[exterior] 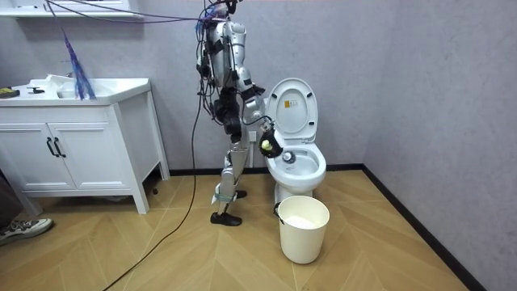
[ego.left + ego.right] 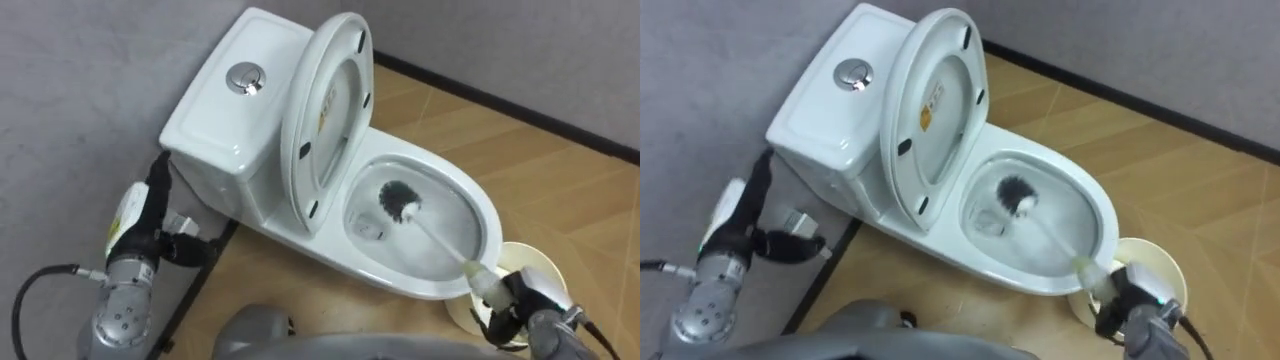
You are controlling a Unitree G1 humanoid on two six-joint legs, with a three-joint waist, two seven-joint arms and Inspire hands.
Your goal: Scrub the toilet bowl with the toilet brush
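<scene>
Eye views: on the robot's head, aimed steeply down, close above the toilet [image 2: 225,125]; the two sit slightly apart sideways.
Room view: well back across the room, roughly level, facing the grey wall [image 1: 404,81], robot in frame except its head.
Shared: toilet, raised seat [image 2: 297,150], white bucket [image 1: 304,230], wood floor [image 1: 161,259].

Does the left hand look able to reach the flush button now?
Probably yes: the left hand sits beside the tank, and nothing lies between it and the flush button on top. The right hand grips the brush.
</scene>
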